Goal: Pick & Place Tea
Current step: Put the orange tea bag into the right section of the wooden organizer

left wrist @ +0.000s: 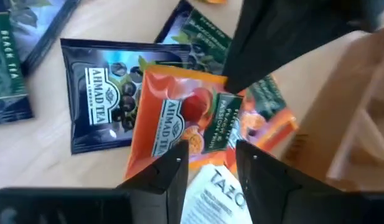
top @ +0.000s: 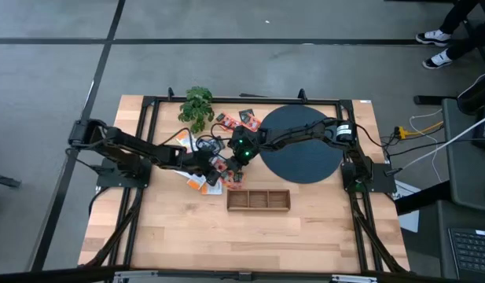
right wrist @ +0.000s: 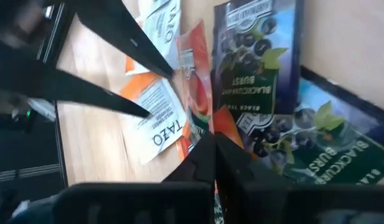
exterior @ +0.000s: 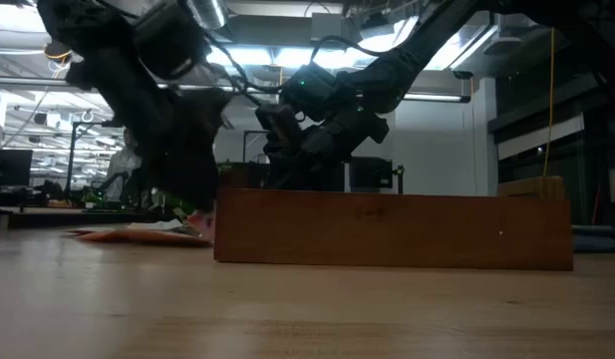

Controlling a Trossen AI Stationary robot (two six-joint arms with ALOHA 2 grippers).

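While two tools (top: 226, 167) meet, tea packets (left wrist: 179, 115) overlap.

On the table (top: 305, 236), the tea packets (top: 214, 169) lie scattered between the plant (top: 197, 104) and the wooden tray (top: 259, 200), just left of the disc (top: 305, 153). The left gripper (top: 213, 165) and the right gripper (top: 236, 161) meet over them, with the tray nearer the front edge.
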